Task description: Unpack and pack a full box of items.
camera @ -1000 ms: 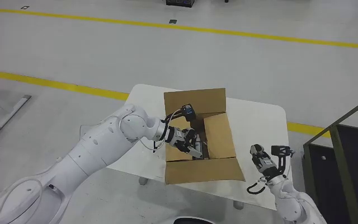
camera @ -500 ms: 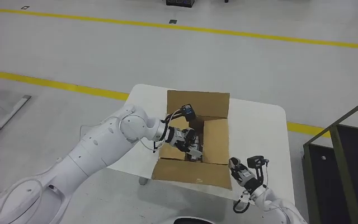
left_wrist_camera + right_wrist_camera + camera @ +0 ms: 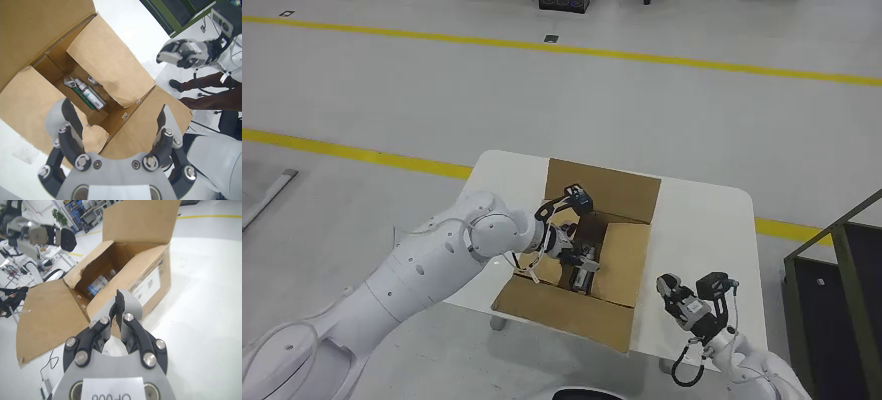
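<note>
An open cardboard box stands on the white table with its flaps spread. On its floor lie a green-handled wrench, a clear bottle and a small metal part. My left gripper hangs open over the box mouth, its fingers above a torn inner flap and holding nothing. My right gripper is shut and empty near the table's front right corner, beside the box. In the right wrist view it points at the box, where the bottle shows inside.
The near flap of the box juts past the table's front edge. A green metal frame stands to the right of the table. Bare tabletop lies right of the box and left of it.
The box has turned clockwise and slid slightly, so its near flap now points front-left. My right gripper moved to the left. The left gripper stayed over the opening.
</note>
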Controlling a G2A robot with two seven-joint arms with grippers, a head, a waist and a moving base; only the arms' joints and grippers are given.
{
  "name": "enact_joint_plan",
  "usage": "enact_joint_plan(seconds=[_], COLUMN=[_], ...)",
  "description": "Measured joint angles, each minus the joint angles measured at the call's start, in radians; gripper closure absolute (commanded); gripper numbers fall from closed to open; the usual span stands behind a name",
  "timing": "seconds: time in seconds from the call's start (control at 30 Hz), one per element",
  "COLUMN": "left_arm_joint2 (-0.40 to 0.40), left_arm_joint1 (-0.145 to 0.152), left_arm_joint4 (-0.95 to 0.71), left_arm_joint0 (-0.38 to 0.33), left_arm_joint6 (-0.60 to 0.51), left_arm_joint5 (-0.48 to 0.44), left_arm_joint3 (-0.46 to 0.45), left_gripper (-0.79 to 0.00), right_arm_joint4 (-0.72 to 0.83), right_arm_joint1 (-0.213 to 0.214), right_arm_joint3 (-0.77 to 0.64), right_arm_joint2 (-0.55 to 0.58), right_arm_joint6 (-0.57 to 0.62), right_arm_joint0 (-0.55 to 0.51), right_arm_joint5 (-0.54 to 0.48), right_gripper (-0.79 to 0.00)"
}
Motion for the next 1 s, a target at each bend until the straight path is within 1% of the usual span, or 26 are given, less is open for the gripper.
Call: enact_joint_plan(seconds=[0.27,0.33,0.37,0.43,0.5,0.57,0.67,0.73,0.87,1.0], left_arm_joint2=[0.000,0.000,0.000,0.002,0.032,0.071,0.107,0.127,0.173,0.197], left_arm_joint1=[0.000,0.000,0.000,-0.002,-0.010,-0.027,-0.057,-0.076,-0.127,-0.176], left_arm_joint4=[0.001,0.001,0.000,-0.003,0.058,0.198,0.380,0.449,0.601,0.689], left_arm_joint0=[0.000,0.000,0.001,0.013,0.006,-0.002,-0.006,-0.011,-0.020,-0.019], left_arm_joint6=[0.000,0.000,0.001,0.011,-0.027,-0.078,-0.109,-0.133,-0.192,-0.227], left_arm_joint5=[0.000,0.000,0.001,0.026,0.104,0.187,0.279,0.335,0.460,0.509], left_arm_joint3=[0.000,0.000,0.000,0.000,-0.023,-0.059,-0.078,-0.075,-0.063,-0.024], left_gripper=[-0.785,-0.785,-0.785,-0.785,-0.785,-0.785,-0.785,-0.785,-0.785,-0.785], right_arm_joint4=[-0.131,-0.124,-0.090,-0.061,-0.053,-0.030,-0.010,-0.012,-0.012,-0.007], right_arm_joint1=[-0.006,-0.011,-0.014,-0.015,-0.015,-0.016,-0.016,-0.016,-0.016,-0.017], right_arm_joint3=[-0.052,-0.049,-0.048,-0.052,-0.053,-0.048,-0.042,-0.040,-0.039,-0.037], right_arm_joint2=[0.027,0.019,0.016,0.015,0.015,0.016,0.021,0.025,0.028,0.026], right_arm_joint6=[-0.168,-0.190,-0.188,-0.177,-0.166,-0.153,-0.141,-0.137,-0.129,-0.121], right_arm_joint0=[0.024,0.021,0.021,0.024,0.023,0.021,0.018,0.017,0.016,0.019], right_arm_joint5=[0.165,0.198,0.213,0.222,0.218,0.212,0.205,0.201,0.195,0.189], right_gripper=[0.000,0.000,0.000,0.000,0.000,0.000,0.000,0.000,0.000,0.000])
